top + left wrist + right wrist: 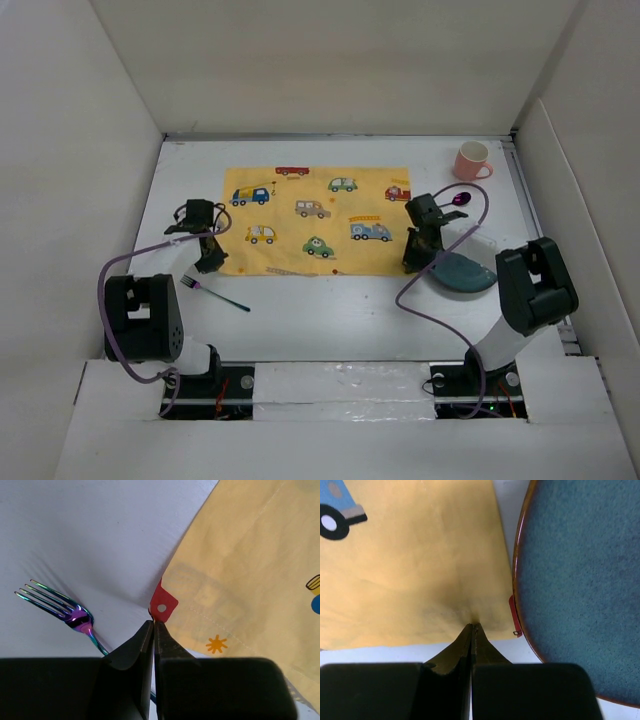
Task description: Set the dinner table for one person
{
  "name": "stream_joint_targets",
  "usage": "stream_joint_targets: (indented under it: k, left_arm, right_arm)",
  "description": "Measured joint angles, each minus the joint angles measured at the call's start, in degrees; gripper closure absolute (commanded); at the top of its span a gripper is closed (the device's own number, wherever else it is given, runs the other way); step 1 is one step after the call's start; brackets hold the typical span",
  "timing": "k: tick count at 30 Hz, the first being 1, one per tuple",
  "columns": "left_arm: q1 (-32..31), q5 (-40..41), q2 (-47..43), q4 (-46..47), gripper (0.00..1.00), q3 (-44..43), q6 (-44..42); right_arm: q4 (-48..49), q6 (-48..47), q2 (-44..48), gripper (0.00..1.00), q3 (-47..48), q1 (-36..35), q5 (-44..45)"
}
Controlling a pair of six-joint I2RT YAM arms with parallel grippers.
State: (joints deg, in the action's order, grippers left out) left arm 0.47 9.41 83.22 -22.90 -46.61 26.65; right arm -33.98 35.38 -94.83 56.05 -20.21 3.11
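Two pinches on: our left gripper (pixel 153 625) and right gripper (pixel 471 627) clamp the yellow car-print cloth mat (pixel 240 570) on the large white tabletop (pixel 330 310) beneath them, with blue glazed plate (pixel 580 580) beside the right one and iridescent metal fork (pixel 75 616) beside the left, both unplaced.

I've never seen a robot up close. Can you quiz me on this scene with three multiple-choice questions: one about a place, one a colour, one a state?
1. Where is the fork?
A) on the dinner table, by the mat's near-left corner
B) on top of the mat
C) held in the air
2. What colour is the cup?
A) green
B) pink
C) black
3. The left arm's jaws are:
A) wide open
B) shut on the fork
C) shut on the mat's corner
Key: A, it lies on bare white surface; B, plainly pink; C, the left wrist view shows them pinching the cloth's edge.
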Motion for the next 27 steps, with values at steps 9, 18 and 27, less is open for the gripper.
stream_joint_targets:
  k: [9,18,27]
  left_arm:
    - [0.0,-2.05,-2.78,-5.62,0.45,-9.94,0.44]
    - [-2.23,-15.13,-13.92,-1.6,1.0,-21.07,-0.39]
    - [-12.24,-28.92,-17.22,4.63,0.93,-13.46,-0.28]
  right_arm:
    - [-3.06,-1.38,7.02,0.43,3.08,0.42,-5.51]
    - [3.19,5.2,32.74,1.0,-1.62,17.86,-5.92]
    - [0.44,13.07,38.56,0.41,-15.91,38.07,-0.85]
